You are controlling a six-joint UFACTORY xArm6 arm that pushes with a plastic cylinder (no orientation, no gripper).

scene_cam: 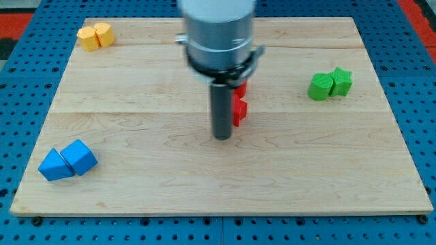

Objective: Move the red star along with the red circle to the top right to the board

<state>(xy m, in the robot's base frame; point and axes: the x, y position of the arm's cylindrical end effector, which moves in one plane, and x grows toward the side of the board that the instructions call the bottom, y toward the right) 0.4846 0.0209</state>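
Two red blocks sit near the board's middle, largely hidden behind my rod. The lower one (239, 113) shows pointed edges and looks like the red star. The upper one (241, 88) shows only as a small red patch, its shape unclear. My tip (223, 137) rests on the wooden board (136, 177) just left of and slightly below the red star, close to it or touching it.
Two yellow blocks (95, 35) sit at the top left. Two green blocks (330, 84) sit at the right. Two blue blocks (68, 160) sit at the bottom left. Blue pegboard surrounds the board.
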